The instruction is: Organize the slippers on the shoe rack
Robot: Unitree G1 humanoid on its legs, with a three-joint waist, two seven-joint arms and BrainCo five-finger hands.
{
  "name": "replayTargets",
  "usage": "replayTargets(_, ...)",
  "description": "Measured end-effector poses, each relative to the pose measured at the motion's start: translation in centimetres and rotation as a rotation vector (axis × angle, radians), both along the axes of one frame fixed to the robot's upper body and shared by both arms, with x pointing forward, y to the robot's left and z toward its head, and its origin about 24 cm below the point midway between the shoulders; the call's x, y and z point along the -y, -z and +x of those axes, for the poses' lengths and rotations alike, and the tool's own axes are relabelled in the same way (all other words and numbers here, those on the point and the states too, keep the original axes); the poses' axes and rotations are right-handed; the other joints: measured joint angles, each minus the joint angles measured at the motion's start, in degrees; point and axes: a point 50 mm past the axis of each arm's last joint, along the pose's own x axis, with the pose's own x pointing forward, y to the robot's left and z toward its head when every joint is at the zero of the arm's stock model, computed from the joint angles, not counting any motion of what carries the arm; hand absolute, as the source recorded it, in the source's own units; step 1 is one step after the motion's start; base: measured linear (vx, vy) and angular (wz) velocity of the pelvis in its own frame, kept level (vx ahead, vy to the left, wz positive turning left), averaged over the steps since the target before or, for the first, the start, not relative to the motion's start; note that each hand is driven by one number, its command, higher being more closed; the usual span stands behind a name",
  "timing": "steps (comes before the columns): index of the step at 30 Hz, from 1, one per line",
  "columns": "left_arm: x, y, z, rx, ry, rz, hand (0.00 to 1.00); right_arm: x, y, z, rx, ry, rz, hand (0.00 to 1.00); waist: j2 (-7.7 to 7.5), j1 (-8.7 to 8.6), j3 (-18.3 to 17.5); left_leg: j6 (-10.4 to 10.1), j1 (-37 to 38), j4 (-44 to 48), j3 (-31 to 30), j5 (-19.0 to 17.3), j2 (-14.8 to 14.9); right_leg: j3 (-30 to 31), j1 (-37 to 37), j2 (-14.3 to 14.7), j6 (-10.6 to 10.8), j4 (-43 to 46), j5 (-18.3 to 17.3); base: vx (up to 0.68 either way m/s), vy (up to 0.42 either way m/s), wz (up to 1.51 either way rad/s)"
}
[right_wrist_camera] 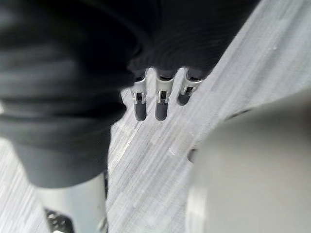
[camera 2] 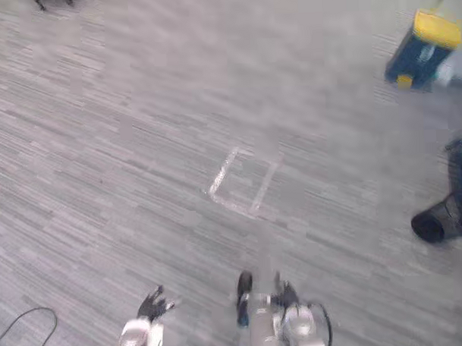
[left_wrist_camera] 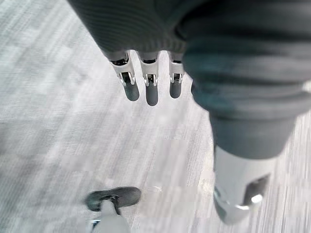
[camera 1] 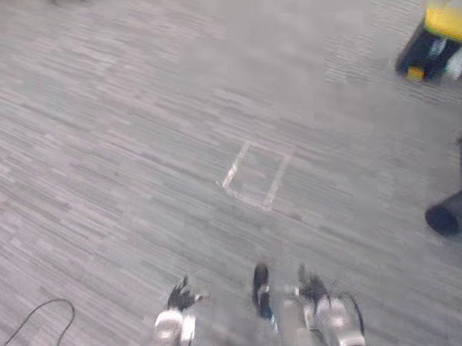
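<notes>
Where the slippers and the shoe rack stand I cannot tell; both lie outside what the head camera takes in, so nothing of the task is in hand yet. The left hand [camera 1: 181,298] hangs low at the left, its fingers [left_wrist_camera: 151,92] straight and relaxed and holding nothing. The right hand [camera 1: 317,291] hangs the same way at the right, its fingers [right_wrist_camera: 161,104] loose and bare, clear of the floor [camera 1: 116,147].

The chief risk, as I judge it, is setting off with no target in sight. A step or turn taken on a guess could carry the robot away from the rack or onto a slipper lying just out of view. The safer course is to bring the rack into sight before committing the arms.

The right side is the tight one. A dark, round-ended object stands at the right edge near the robot's path. A swing of the right arm or a sidestep that way could strike it. Farther off, at the upper right, sits a yellow-topped box [camera 1: 437,38], well apart from the hands.

Ahead and to the left the carpeted floor lies open, marked by a taped outline [camera 1: 255,176] that is flat and no obstacle. That is the free room for moving.
</notes>
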Motion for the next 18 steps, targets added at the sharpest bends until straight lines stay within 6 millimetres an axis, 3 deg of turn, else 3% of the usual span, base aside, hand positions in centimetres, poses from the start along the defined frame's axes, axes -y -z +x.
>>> replayTargets(1, 0.3, 0.1, 0.0, -0.003, -0.004, -0.01, 0.0, 0.1, 0.1, -0.2, -0.008, 0.002, -0.001, 0.0, 0.45, -0.32, 0.0, -0.9, -1.8, 6.5, -2.1, 2.8, 1.1, -0.4, 1.9, 0.4, 0.2, 0.8, -2.6, 0.58, -0.157, 0.03)
replayTargets(2, 0.6, 0.3, -0.3, -0.018, -0.006, -0.021, 0.0, 0.3, 0.2, -0.5, -0.016, 0.003, -0.006, 0.0, 1.21, -0.74, 0.2, -2.4, -5.7, 17.6, -4.5, 8.9, 3.1, -1.1, 5.9, 1.1, 0.1, -0.3, -4.7, 0.53, -0.11, 0.0)
replayTargets(3, 0.8, 0.5, -0.7, -0.034, -0.022, -0.033, 0.0, 0.2, 0.5, -1.1, -0.034, 0.008, 0.001, 0.0, 1.61, -0.36, 0.1, -3.6, -9.9, 29.9, -4.8, 12.3, 5.7, -0.9, 10.5, 2.3, -0.2, -3.4, -5.8, 0.52, -0.082, -0.07)
replayTargets(4, 0.7, 0.6, -0.9, -0.037, -0.032, -0.036, 0.0, 0.2, 0.6, -1.3, -0.041, 0.012, 0.001, 0.0, 1.71, -0.17, 0.1, -3.9, -12.3, 36.2, -3.7, 10.2, 7.2, -0.6, 12.9, 3.1, -0.3, -5.0, -6.1, 0.51, -0.049, -0.27)
replayTargets(5, 0.3, 0.7, -1.2, -0.046, -0.056, -0.035, 0.0, 0.1, 0.9, -1.8, -0.055, 0.017, 0.006, 0.0, 1.48, 0.32, 0.2, -3.0, -16.0, 44.4, -1.2, 5.8, 9.3, 0.3, 17.6, 4.0, -0.5, -8.1, -6.8, 0.42, -0.024, -0.28)
replayTargets(7, -0.3, 0.9, -1.8, -0.057, -0.092, -0.035, 0.0, 0.1, 1.2, -2.3, -0.076, 0.026, 0.012, 0.0, 0.61, 0.94, 0.1, -0.4, -21.1, 46.9, 2.4, 0.4, 9.6, 2.0, 22.9, 4.1, 0.0, -12.1, -7.5, 0.47, 0.026, -0.34)
replayTargets(9, -0.5, 0.9, -2.0, -0.06, -0.108, -0.033, 0.0, 0.2, 1.3, -2.5, -0.081, 0.038, 0.015, 0.0, 0.35, 1.54, 0.2, 0.7, -26.1, 43.6, 5.0, -3.5, 9.4, 3.7, 26.2, 3.9, 0.7, -14.5, -7.2, 0.42, 0.086, -0.46)
replayTargets(10, -0.9, 1.0, -2.3, -0.062, -0.123, -0.031, 0.0, 0.1, 1.3, -2.6, -0.082, 0.042, 0.02, 0.0, 0.15, 1.97, 0.3, 1.5, -29.1, 37.9, 6.2, -5.2, 8.6, 5.1, 28.1, 3.4, 1.4, -15.9, -7.5, 0.46, 0.226, -0.6)
replayTargets(11, -1.2, 0.7, -2.1, -0.046, -0.127, -0.024, 0.0, 0.0, 1.3, -2.4, -0.078, 0.062, 0.032, 0.0, -0.37, 2.39, 0.7, 1.7, -31.5, 27.5, 5.8, -5.4, 5.8, 6.4, 29.7, 1.4, 3.1, -16.4, -8.4, 0.45, 0.266, -0.61)
replayTargets(12, -1.2, 0.6, -1.9, -0.037, -0.126, -0.023, 0.0, 0.0, 1.2, -2.4, -0.076, 0.068, 0.034, 0.0, -1.03, 2.65, 1.0, 1.6, -32.0, 18.3, 4.3, -4.2, 3.1, 7.5, 30.5, -0.3, 4.7, -16.4, -9.4, 0.44, 0.344, -0.6)
replayTargets(13, -1.1, 0.6, -1.8, -0.032, -0.125, -0.026, 0.0, 0.2, 1.2, -2.4, -0.076, 0.068, 0.027, 0.0, -0.7, 2.85, 0.8, 1.2, -31.7, 7.8, 1.3, -1.1, 0.9, 8.8, 30.7, -1.1, 6.3, -16.5, -10.6, 0.37, 0.324, -0.8)
replayTargets(14, -0.9, 0.7, -2.2, -0.043, -0.129, -0.031, 0.0, 0.3, 1.4, -2.7, -0.092, 0.065, 0.02, 0.0, -0.75, 3.89, 0.2, 3.0, -29.8, 3.6, 0.1, 5.2, -1.7, 12.0, 31.6, -2.5, 8.1, -16.9, -11.6, 0.39, 0.311, -0.63)
replayTargets(16, -1.5, 0.6, -2.1, -0.036, -0.132, -0.01, 0.0, -0.7, 1.6, -2.8, -0.102, 0.038, 0.035, 0.0, -2.08, 3.44, -0.6, 2.7, -29.8, 5.7, 0.2, 0.9, -3.4, 13.1, 31.1, -3.2, 8.2, -15.9, -10.6, 0.37, 0.2, -0.37)
replayTargets(18, -1.8, 0.8, -2.6, -0.051, -0.138, -0.006, 0.0, -1.0, 1.9, -3.3, -0.117, 0.036, 0.042, 0.0, -2.53, 4.09, -0.9, 4.1, -29.3, 11.5, -0.3, -5.2, -3.8, 14.8, 28.2, -3.8, 10.1, -6.0, -12.2, 0.43, 0.241, -0.51)
